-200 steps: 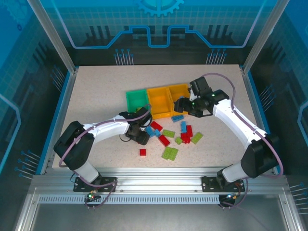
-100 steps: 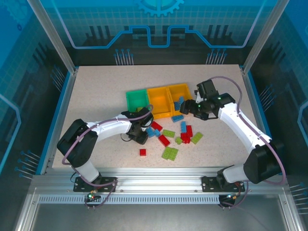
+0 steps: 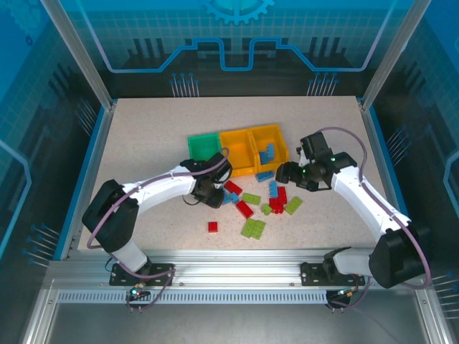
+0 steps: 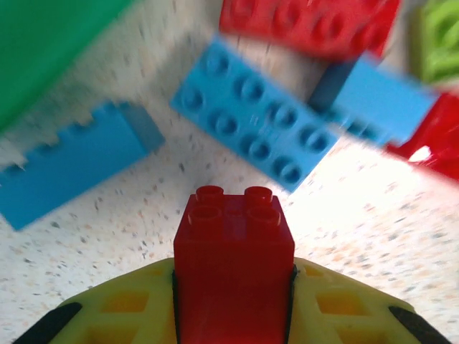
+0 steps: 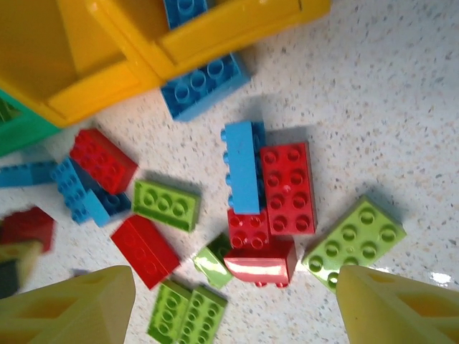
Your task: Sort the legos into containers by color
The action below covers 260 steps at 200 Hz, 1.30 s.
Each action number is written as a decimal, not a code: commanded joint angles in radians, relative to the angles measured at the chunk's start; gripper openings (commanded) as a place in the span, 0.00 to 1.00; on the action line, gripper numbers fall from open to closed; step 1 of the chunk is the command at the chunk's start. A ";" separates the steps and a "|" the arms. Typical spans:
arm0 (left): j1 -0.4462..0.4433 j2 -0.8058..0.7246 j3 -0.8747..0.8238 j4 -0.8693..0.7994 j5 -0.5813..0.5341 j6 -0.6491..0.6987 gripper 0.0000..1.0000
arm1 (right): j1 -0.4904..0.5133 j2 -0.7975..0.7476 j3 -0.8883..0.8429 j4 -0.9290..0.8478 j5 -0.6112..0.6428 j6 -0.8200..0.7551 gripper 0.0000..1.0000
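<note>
Right claw (image 3: 281, 174) has left the bins (image 3: 237, 133); left claw (image 3: 213, 196) pinches a red brick (image 4: 233, 265).

Left wrist view: red brick (image 4: 233, 265) in left gripper (image 4: 233, 283), lower end cut by bottom edge. Green bin (image 4: 43, 50) is a blurred corner, top left. Long red brick (image 4: 308, 25) smeared, cropped at top. Lime brick (image 4: 439, 43) runs off right edge.

Right wrist view: right gripper (image 5: 233, 287) finger bases cut by bottom edge. Yellow bin (image 5: 215, 32) cropped at top. Red blur (image 5: 29, 223) at left edge, shape unclear.

Top view: left fingertips hidden beneath wrist.
</note>
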 commanded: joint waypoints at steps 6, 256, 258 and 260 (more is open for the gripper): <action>0.008 -0.029 0.160 -0.030 -0.026 -0.030 0.28 | 0.039 -0.086 -0.100 0.051 0.004 -0.040 0.75; 0.127 0.110 0.460 0.075 0.044 -0.322 0.99 | 0.498 -0.044 -0.190 0.218 0.284 -0.086 0.73; 0.128 0.099 0.449 0.077 0.044 -0.322 0.99 | 0.503 -0.041 -0.189 0.219 0.284 -0.088 0.73; 0.129 0.089 0.438 0.078 0.040 -0.322 0.99 | 0.507 -0.038 -0.187 0.220 0.286 -0.089 0.73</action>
